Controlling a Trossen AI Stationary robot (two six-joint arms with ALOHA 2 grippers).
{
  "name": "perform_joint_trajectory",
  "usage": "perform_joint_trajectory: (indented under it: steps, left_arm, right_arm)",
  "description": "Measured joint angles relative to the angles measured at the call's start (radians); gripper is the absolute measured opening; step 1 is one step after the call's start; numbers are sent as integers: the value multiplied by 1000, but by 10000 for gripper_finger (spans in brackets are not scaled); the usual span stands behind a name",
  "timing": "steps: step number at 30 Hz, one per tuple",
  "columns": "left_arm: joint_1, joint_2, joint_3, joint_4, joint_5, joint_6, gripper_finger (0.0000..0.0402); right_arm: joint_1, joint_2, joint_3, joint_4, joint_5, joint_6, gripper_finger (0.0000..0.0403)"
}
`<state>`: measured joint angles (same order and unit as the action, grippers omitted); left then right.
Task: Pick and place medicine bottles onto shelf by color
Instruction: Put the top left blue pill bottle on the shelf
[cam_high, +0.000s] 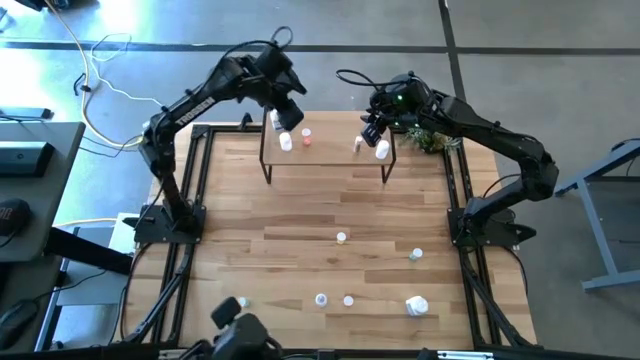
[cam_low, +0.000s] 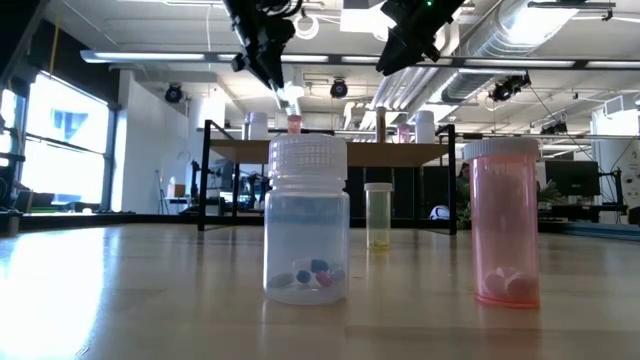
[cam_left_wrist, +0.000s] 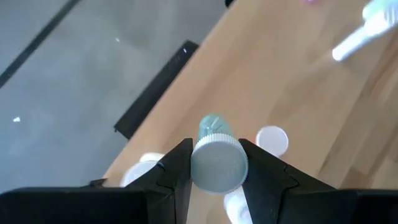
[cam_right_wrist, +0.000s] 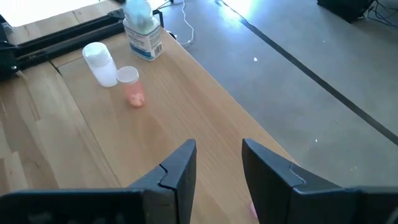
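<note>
From above, both arms are seen reaching over the shelf (cam_high: 327, 150), a narrow light-wood board on thin black legs at the far end of the counter (cam_high: 320, 215). The left pincer (cam_high: 288, 117) is held over the shelf's left end, presumably so that its bottle joins the white-capped bottles (cam_high: 286, 141) already grouped there; the right pincer (cam_high: 372, 128) hangs above the right end, beside another small group. Several bottles remain scattered across the planked near half of the counter.

At counter height, a ribbed white-capped bottle (cam_low: 307, 220) of cloudy plastic holding coloured pills, a translucent pink vial (cam_low: 505, 222) and a small yellowish vial (cam_low: 379, 215) are seen standing upright.

In the left wrist view, a pale bluish bottle with a ribbed white cap (cam_left_wrist: 215, 154) is gripped between the dark fingers (cam_left_wrist: 177, 168) above the shelf board.

In the right wrist view, the jaws stand slightly apart and nothing is held; a clear-capped pink vial (cam_right_wrist: 131, 86), a white bottle (cam_right_wrist: 99, 63) and a larger labelled bottle (cam_right_wrist: 142, 30) stand on the smooth board ahead.
</note>
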<state>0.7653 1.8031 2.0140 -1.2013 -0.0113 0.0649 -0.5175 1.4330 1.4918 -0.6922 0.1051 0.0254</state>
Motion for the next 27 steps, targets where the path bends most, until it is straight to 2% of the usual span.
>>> perform_joint_trajectory:
  steps: [6, 12, 27]
  left_arm:
    - [-36, 55, 0, -42, -10, 8, 106]
    - [-55, 88, 0, -83, -88, 8, 106]
    - [-67, 144, 0, -112, -87, 18, 106]
  right_arm:
    - [0, 0, 0, 0, 0, 2, 122]
    - [0, 0, 0, 0, 0, 3, 122]
    - [1, 0, 0, -8, 0, 27, 122]
